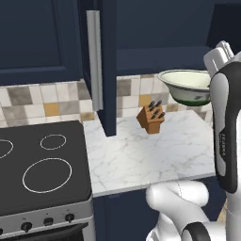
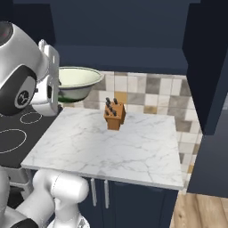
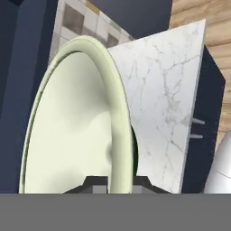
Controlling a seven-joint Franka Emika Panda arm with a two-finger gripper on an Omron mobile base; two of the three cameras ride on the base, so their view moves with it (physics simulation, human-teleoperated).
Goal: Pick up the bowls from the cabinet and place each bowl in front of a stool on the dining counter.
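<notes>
The cream bowl (image 1: 184,84) with a green outer pattern hangs in the air above the right end of a short marble worktop, just below the dark navy cabinet (image 1: 109,66). My gripper (image 3: 118,181) is shut on the bowl's (image 3: 76,122) rim, one dark finger on each side of it. In the right base view the bowl (image 2: 76,82) juts right from my hand, roughly level. A cabinet door edge with a long silver handle (image 1: 94,61) stands open toward me. The dining counter and stools are out of view.
A wooden knife block (image 1: 151,117) (image 2: 114,115) stands at the back of the marble worktop (image 2: 116,147), below the bowl's height. A black stove top (image 1: 42,160) lies to the left. Another navy cabinet door (image 2: 209,71) hangs open on the right, over wooden floor (image 2: 200,213).
</notes>
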